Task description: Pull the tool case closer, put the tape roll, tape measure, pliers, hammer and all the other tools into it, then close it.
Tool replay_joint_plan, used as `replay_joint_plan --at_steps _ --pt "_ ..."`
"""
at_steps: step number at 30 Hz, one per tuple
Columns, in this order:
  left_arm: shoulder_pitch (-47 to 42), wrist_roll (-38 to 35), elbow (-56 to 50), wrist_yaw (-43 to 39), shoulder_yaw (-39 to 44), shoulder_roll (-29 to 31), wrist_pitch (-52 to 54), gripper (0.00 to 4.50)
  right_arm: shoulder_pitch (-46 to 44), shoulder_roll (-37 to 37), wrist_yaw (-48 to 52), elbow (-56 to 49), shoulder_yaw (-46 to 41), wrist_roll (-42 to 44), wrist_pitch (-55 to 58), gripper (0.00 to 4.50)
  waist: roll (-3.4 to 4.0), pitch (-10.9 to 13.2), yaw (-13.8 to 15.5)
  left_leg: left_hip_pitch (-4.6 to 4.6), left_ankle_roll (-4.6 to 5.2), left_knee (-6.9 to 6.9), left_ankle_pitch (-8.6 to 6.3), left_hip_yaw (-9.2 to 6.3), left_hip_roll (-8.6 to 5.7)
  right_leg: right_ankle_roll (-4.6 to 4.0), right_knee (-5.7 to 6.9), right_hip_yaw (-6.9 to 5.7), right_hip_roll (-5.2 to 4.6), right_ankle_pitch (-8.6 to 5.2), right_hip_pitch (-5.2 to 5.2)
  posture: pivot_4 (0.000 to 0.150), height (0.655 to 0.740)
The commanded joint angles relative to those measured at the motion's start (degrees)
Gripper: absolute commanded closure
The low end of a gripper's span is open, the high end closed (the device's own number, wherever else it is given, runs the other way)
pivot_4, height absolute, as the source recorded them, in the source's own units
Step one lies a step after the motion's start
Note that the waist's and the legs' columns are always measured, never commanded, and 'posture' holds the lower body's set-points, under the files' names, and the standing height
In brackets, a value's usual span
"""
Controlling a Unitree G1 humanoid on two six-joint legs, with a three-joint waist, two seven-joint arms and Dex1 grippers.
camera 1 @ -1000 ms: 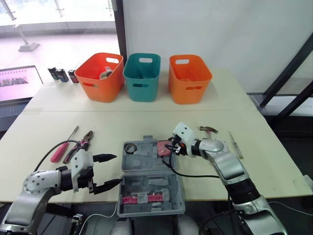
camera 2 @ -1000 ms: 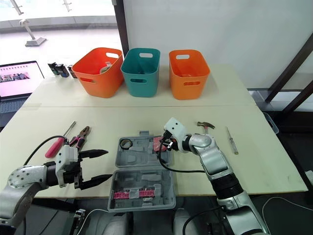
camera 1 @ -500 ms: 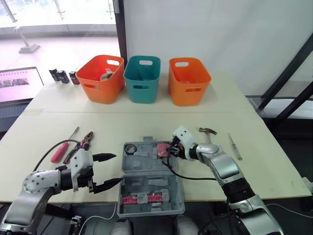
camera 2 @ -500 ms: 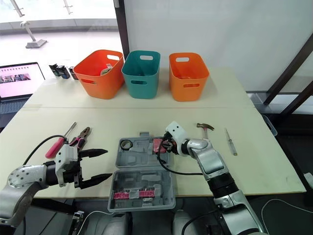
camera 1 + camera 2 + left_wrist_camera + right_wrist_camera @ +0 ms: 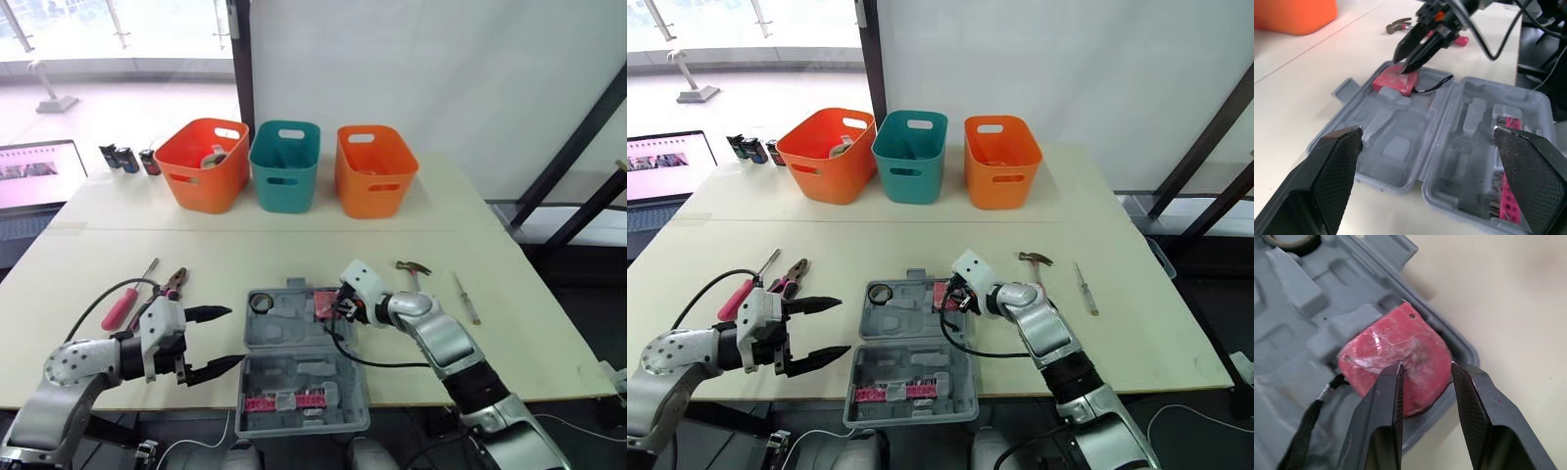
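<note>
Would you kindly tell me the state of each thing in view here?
tool case, open, flat on table.
tape roll, lying in case.
tape measure, lying in case corner.
hammer, loose on table.
pliers, loose on table.
left gripper, open, empty.
right gripper, partly open, down at tape measure.
laptop, screen lit.

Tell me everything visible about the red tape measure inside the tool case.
The tape measure is a red, rounded, plastic-looking body with whitish scuffs, raised lettering and small holes. A black strap leads off one side. It lies flat in the far right corner of the open grey tool case. The right gripper is down at it, jaws apart; whether they touch it is unclear.
</note>
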Motion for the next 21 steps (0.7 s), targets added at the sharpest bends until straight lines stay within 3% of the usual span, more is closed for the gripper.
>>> replay_joint_plan --at_steps 1,5,6,8,12,15,21 --pt "0.67 -2.49 0.84 0.83 5.90 1.33 1.19 0.00 -0.31 -2.37 3.09 -14.30 -9.45 8.52 2.08 2.87 0.59 0.45 0.05 -0.33 0.03 0.02 0.02 0.01 0.00 0.00 0.02 0.01 0.01 0.04 -0.12 0.150 0.7400" --pt "3.56 -2.90 5.31 0.55 13.25 2.62 -0.07 0.00 4.96 -10.87 7.08 -21.96 -20.32 14.81 4.15 2.87 0.79 0.63 0.33 -0.88 0.08 0.01 0.03 -0.02 0.00 0.27 0.17 -0.01 0.03 0.04 -0.70 0.150 0.7400" --pt "4.49 -2.70 7.44 0.73 15.78 3.20 -0.40 0.00 7.43 -13.52 8.68 -22.64 -23.99 16.53 4.42 2.64 0.77 0.64 0.53 -0.88 0.13 -0.02 -0.01 -0.03 0.00 0.31 0.15 -0.03 0.03 -0.01 -0.68 0.150 0.7400" --pt "6.18 -1.78 12.76 0.58 20.39 4.79 -1.59 0.00 12.86 -18.43 11.95 -22.69 -30.62 19.12 3.85 2.11 0.72 0.65 0.70 -0.88 0.27 -0.04 -0.10 0.00 0.00 0.37 0.07 -0.05 0.03 -0.09 -0.63 0.150 0.7400" --pt "8.79 -0.41 26.82 -0.74 28.33 8.97 -5.12 0.00 25.20 -25.37 18.53 -20.23 -42.01 21.85 0.03 0.09 0.77 0.74 0.50 -0.88 0.49 0.00 -0.24 0.09 0.00 0.27 -0.01 -0.02 0.00 -0.17 -0.64 0.150 0.7400" --pt "9.25 0.57 38.09 -2.25 31.68 12.20 -8.93 0.00 32.65 -27.75 21.46 -14.72 -48.61 21.70 -5.69 0.04 0.70 0.77 -0.08 -0.83 0.48 0.03 -0.26 0.12 0.00 0.21 -0.04 -0.02 -0.02 -0.14 -0.63 0.150 0.7400" --pt "6.70 2.81 54.16 -3.19 32.54 16.54 -15.99 0.00 40.67 -28.02 23.85 -5.39 -53.48 21.25 -14.37 0.04 0.63 0.78 -0.21 -0.62 0.24 0.16 -0.39 0.37 -0.03 0.01 -0.31 -0.04 -0.34 -0.01 -0.77 0.150 0.7400"
